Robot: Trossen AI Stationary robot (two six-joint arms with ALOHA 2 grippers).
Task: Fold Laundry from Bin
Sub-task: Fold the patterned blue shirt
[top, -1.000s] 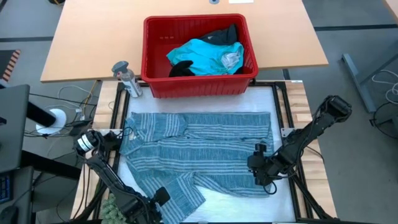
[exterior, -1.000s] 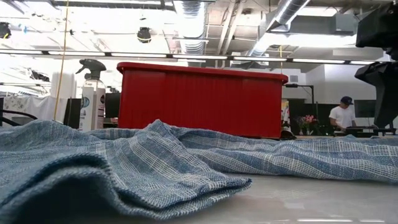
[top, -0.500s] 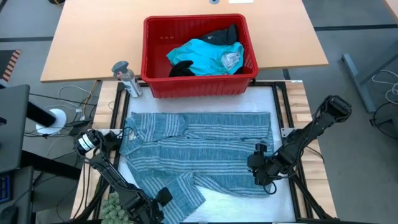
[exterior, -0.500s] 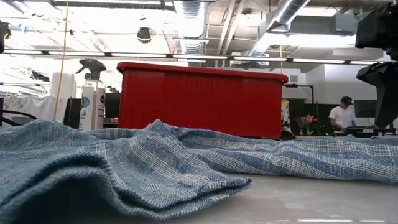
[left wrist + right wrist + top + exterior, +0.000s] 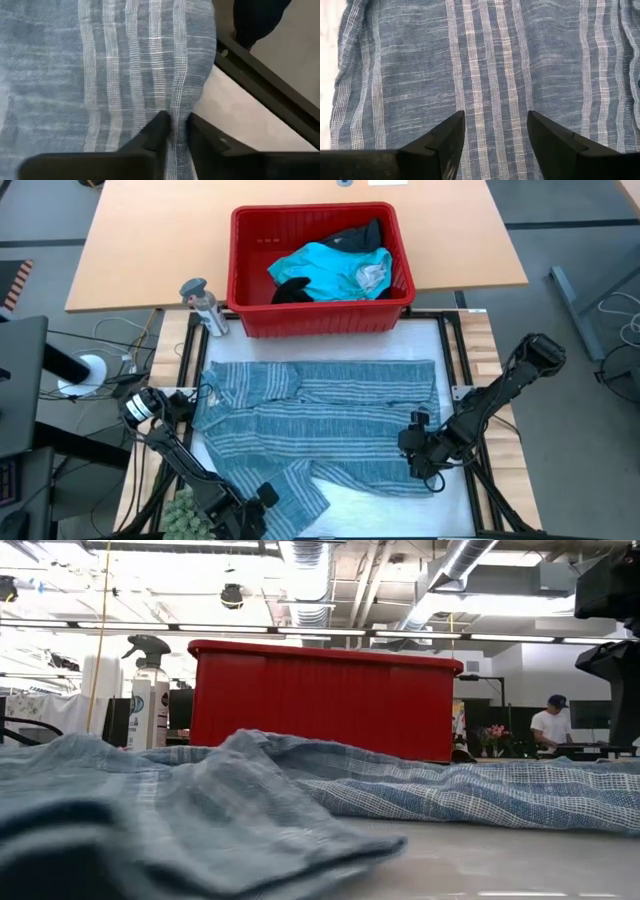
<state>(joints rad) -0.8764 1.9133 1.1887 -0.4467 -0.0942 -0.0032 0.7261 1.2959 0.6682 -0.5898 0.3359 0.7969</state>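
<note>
Left pincer (image 5: 172, 132) pinched shut on a fold of the striped shirt (image 5: 320, 425), at the shirt's near-left corner, likely to lift that flap for a fold. Right pincer (image 5: 495, 132) spread wide, holding nothing, poised over the shirt's right side, probably ready to pin or grab the cloth. Shirt laid out flat on the desk (image 5: 440, 340), just in front of the red bin (image 5: 250, 315). Turquoise garment (image 5: 325, 270) and black one (image 5: 355, 235) inside the bin, waiting.
</note>
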